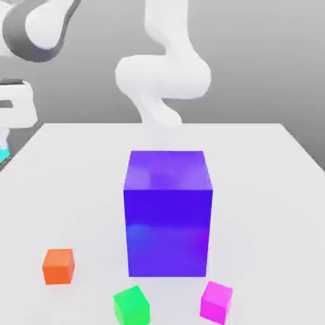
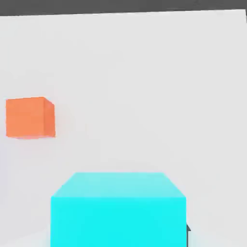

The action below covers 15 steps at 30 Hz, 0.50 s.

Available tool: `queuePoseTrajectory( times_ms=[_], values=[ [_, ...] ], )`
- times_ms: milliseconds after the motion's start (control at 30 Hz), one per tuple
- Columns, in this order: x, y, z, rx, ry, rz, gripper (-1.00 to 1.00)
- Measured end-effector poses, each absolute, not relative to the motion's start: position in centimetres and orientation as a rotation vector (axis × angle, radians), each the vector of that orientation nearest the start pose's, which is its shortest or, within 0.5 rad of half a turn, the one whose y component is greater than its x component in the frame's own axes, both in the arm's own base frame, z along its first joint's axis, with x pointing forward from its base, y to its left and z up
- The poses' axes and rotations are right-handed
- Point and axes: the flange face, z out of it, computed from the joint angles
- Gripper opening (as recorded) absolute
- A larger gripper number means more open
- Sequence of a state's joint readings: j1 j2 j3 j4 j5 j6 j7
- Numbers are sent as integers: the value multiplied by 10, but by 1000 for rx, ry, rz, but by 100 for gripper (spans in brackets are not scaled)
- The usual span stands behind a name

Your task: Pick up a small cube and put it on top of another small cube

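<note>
The small magenta-pink cube (image 1: 216, 302) sits on the white table (image 1: 266, 190) at the front, towards the exterior view's right of the large blue-purple block (image 1: 167, 212). A green small cube (image 1: 131, 305) and an orange small cube (image 1: 58, 266) lie near it at the front. My gripper (image 1: 5, 145) is at the exterior view's far left edge, far from the magenta cube, shut on a cyan small cube (image 1: 3, 153). In the hand view the cyan cube (image 2: 118, 210) looms close, with a dark fingertip (image 2: 187, 229) at its side and the orange cube (image 2: 30, 117) beyond it.
The large blue-purple block stands in the middle of the table, between my gripper's side and the far right. The white arm (image 1: 162, 76) rises behind the block. Bare table surface lies at the exterior view's right and back.
</note>
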State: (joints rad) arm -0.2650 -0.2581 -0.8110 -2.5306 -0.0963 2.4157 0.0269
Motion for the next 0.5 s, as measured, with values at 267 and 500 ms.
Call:
queuePoseTrajectory(
  times_ms=[267,500],
  values=[
    [53,-465,296,-2128,2224,-154,-100],
    [-87,-469,248,-1566,2678,-95,-100]
  ],
)
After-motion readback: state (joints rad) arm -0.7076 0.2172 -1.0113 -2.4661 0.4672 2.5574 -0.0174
